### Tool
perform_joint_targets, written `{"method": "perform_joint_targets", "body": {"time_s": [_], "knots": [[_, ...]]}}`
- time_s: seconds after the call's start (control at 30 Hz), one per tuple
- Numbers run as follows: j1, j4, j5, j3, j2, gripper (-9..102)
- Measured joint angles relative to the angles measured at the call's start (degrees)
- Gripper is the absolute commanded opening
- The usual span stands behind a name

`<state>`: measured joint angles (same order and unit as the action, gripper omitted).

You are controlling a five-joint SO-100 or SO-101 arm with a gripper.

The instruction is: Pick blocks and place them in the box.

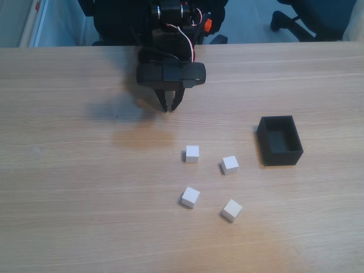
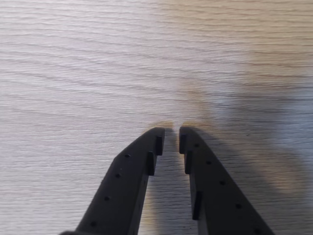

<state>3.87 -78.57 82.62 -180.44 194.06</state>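
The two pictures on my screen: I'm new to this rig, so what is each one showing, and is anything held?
The fixed view looks down at a wooden table. The black machine at the top is a small robot arm; its gripper points down at the table, jaws nearly closed, holding nothing. Four white blocks lie loose, apart from each other. The black box to their right looks empty. The wrist view rides on the arm: the gripper over bare wood.
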Motion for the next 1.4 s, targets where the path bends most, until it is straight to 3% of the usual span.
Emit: {"method": "perform_joint_targets", "body": {"time_s": [0.4,0.93,1.4], "knots": [[1.49,9.14,-1.85,6.06,-12.30,8],[6.86,23.20,-9.49,26.28,-43.15,16],[8.17,36.83,-13.45,36.56,-63.37,16]]}}
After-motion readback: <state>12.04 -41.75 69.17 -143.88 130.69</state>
